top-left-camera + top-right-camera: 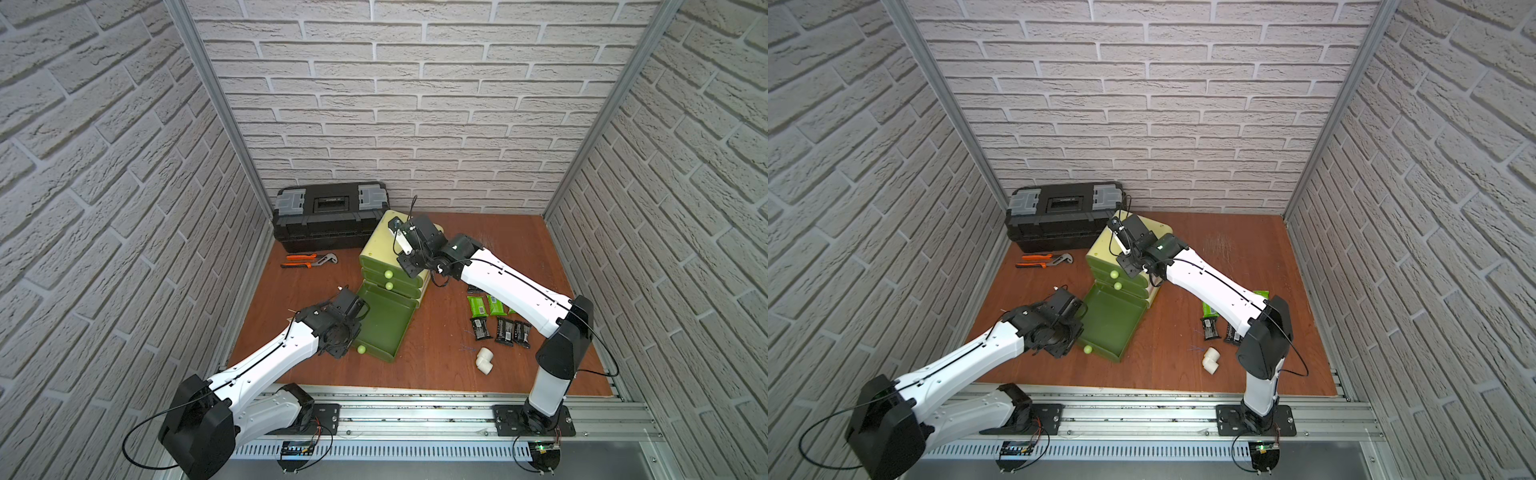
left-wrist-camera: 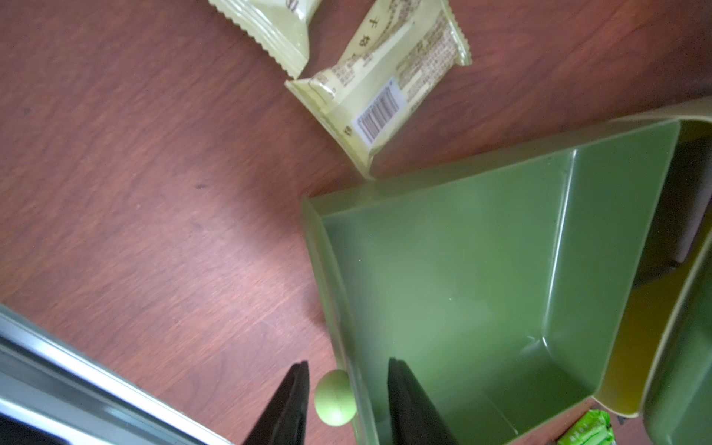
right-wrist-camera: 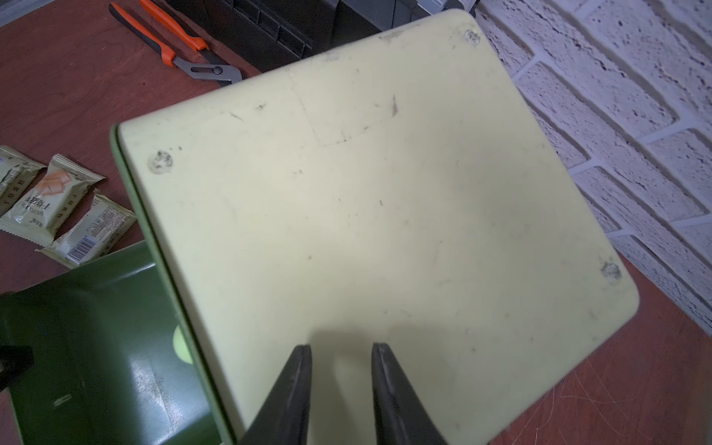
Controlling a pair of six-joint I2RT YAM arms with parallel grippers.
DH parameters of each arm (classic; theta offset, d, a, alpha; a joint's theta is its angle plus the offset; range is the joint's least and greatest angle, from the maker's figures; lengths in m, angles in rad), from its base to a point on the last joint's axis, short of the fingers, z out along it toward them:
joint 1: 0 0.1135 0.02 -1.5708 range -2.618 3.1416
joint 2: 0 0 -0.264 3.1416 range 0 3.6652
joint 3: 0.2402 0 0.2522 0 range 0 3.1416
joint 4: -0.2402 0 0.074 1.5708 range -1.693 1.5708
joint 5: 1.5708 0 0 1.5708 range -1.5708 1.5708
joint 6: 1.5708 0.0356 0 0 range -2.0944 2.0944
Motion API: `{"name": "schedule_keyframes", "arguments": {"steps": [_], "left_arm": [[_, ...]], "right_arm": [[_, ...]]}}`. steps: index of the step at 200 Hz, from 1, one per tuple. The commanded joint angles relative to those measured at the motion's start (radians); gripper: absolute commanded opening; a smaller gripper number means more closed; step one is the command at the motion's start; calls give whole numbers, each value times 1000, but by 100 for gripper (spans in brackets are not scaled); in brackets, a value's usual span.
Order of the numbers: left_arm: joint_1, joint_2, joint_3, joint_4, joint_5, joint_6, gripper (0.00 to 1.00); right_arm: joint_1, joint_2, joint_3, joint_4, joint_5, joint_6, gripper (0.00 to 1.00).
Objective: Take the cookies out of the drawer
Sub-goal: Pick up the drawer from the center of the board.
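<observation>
One drawer [image 1: 384, 328] of three is shown pulled out and empty in a top view; two green cookies [image 1: 477, 306] and three black cookies [image 1: 504, 330] are counted on the tabletop [image 1: 436, 365]. By the left wrist, two beige cookies [image 2: 379, 88] are shown, the left gripper [image 2: 348, 362] part open astride the knob [image 2: 334, 397], nothing held. By the right wrist, the right gripper [image 3: 341, 346] is found ajar, empty, over the cabinet [image 3: 366, 192]. Removal is judged done; closing is called for next.
</observation>
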Motion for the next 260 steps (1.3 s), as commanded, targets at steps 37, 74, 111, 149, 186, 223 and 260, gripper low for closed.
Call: {"name": "schedule_keyframes", "arguments": {"steps": [37,74,111,149,186,223,260], "left_arm": [[23,43,2,0,26,21,24],[33,54,17,-15,27,21,20],[39,65,40,-21,28,32,18],[42,87,66,-19,31,48,15],[44,100,81,-10,41,44,14],[48,88,84,-30,34,19,11],[62,56,82,-57,15,-4,8]], "right_arm": [[3,29,-7,-56,-23,2,32],[3,29,-13,-50,-25,3,32],[2,32,-15,-49,-28,2,32],[2,32,-19,-44,-30,6,32],[3,29,-22,-42,-28,6,32],[2,27,-24,-40,-28,6,32],[2,30,-31,-39,-29,8,32]]}}
